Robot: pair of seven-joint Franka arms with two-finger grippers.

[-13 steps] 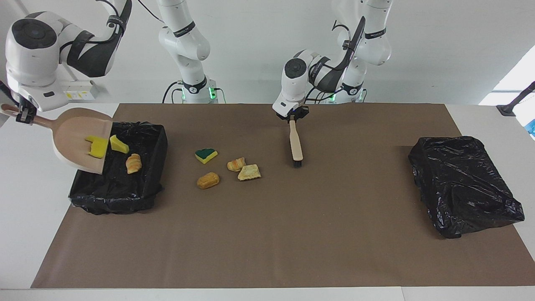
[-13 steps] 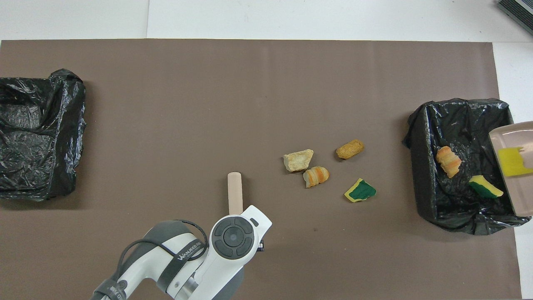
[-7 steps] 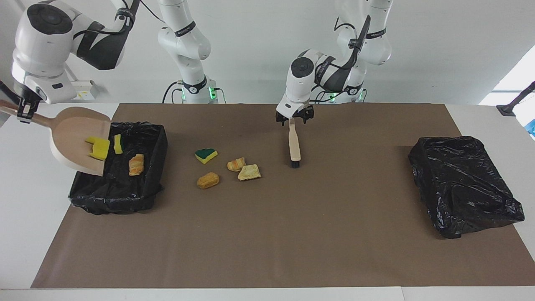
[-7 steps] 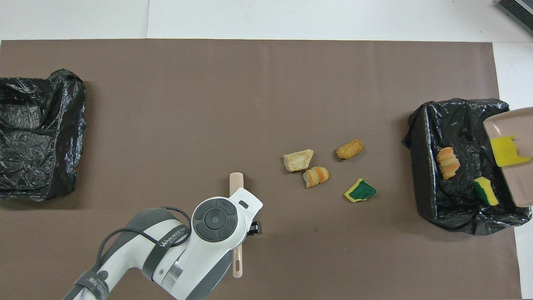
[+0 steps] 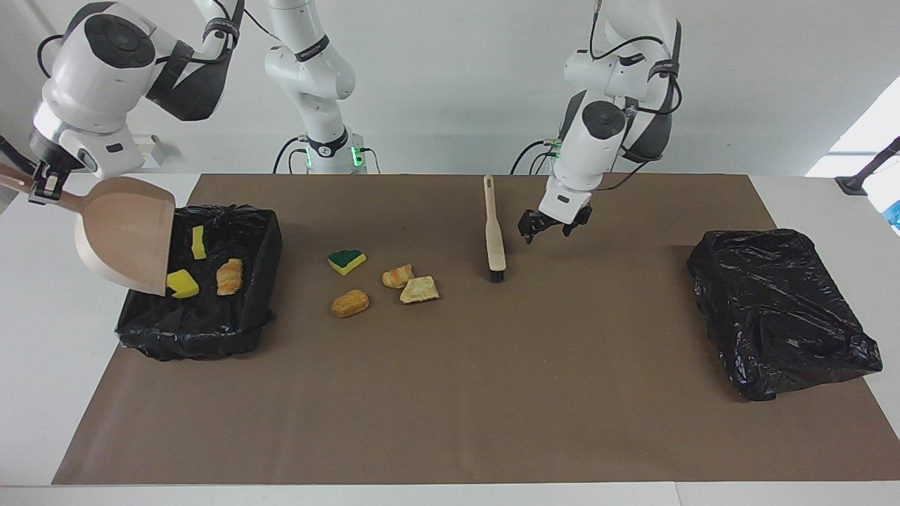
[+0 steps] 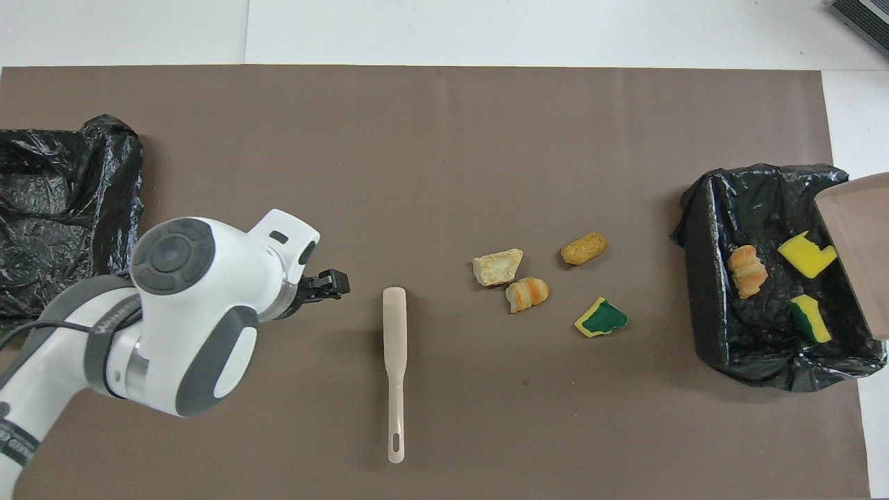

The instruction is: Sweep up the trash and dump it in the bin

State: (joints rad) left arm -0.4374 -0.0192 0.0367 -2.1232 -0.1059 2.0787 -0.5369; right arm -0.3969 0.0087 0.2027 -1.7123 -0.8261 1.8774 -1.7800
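**Sweeping partly done: three scraps binned, four waiting**

Facing view: right gripper (image 5: 43,184) is pinching the tilted beige dustpan (image 5: 126,232) over the black-lined bin (image 5: 239,330). Left gripper (image 5: 554,226), seemingly spread, is hovering beside the beige hand brush (image 5: 495,232).

Overhead view: four foam scraps (image 6: 528,293) are lying on the brown mat (image 6: 444,139).
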